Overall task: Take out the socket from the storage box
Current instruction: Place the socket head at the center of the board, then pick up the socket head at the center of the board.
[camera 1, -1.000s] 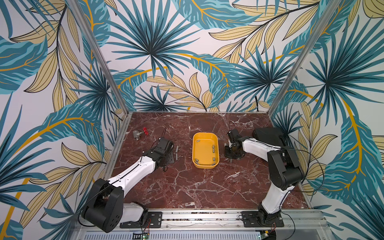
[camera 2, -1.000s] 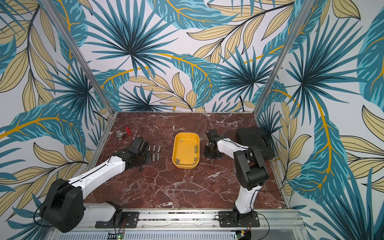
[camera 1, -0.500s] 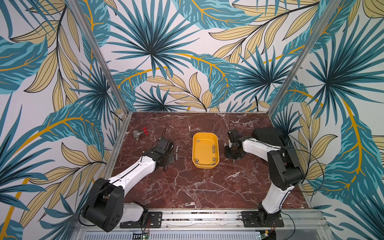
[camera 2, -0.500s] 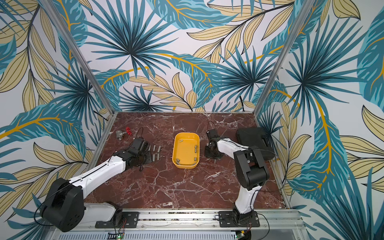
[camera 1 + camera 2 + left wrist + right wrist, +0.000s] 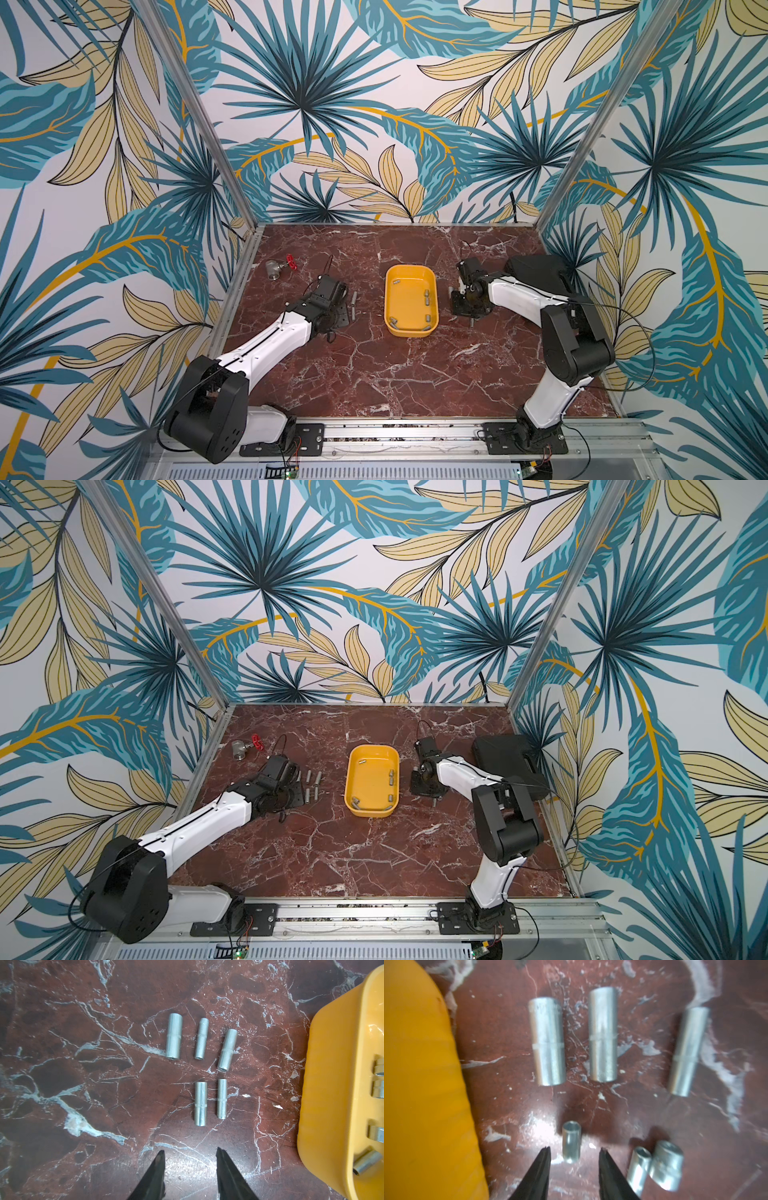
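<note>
1. storage box (image 5: pixel 409 301) sits mid worktop (image 5: pixel 374 374), betw. the two arms, so either arm can reach in. several small sockets (image 5: pixel 426 296) lie inside, mostly along the walls.
2. right hand (image 5: pixel 574 1148) is low over the worktop just beside the box's right wall. fingers apart, short socket (image 5: pixel 571 1142) lying betw. them w/ a gap each side, so not clamped. reads as a set-down spot, not a pick.
3. near it: three long sockets (image 5: pixel 602 1034) side by side, plus two short ones (image 5: pixel 666 1164) touching. prob. the take-out pile for that side.
4. left hand (image 5: pixel 190 1149) is also apart and empty, hovering by five laid-out sockets (image 5: pixel 200 1103), roughly parallel, left of the box.
5. judgement: task partway, box not yet emptied. next move prob. the right hand going right, away from the box.
</note>
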Tool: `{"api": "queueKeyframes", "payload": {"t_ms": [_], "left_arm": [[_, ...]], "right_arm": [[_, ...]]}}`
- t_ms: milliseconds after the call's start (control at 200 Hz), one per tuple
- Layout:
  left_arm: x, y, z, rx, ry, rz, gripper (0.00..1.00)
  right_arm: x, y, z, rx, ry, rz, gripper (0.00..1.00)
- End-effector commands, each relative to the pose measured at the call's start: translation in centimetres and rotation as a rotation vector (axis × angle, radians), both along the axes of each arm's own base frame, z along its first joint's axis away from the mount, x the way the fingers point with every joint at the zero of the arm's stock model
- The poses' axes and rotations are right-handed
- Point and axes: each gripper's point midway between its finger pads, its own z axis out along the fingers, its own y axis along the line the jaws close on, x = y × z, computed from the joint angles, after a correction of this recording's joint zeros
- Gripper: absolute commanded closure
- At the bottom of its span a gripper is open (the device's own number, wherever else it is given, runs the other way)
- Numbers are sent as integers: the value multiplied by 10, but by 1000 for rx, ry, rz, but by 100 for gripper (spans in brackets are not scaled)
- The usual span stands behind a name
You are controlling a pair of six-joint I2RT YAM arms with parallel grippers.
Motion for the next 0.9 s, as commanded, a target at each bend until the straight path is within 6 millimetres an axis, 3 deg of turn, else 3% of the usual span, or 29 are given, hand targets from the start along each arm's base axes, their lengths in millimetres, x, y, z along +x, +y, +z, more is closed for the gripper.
{"api": "queueKeyframes", "payload": {"t_ms": [0,200,346,731,891], "left_arm": [[-4,3,-13,4,26,3,56],[-4,2,-12,5,24,1,56],[-4,2,-10,2,21,-1,56],[-4,2,-8,4,20,-4,56],[-2,-1,-10,-4,25,-10,56]], "right_arm": [[-1,-6,25,-20,-31,5,58],[1,-4,48,-9,-71,16,58],[-1,-13,51,-56,-74,16,58],[-29,-71,21,-104,44,-89,56],[-30,-92,1,-72,88,-137,54]]}}
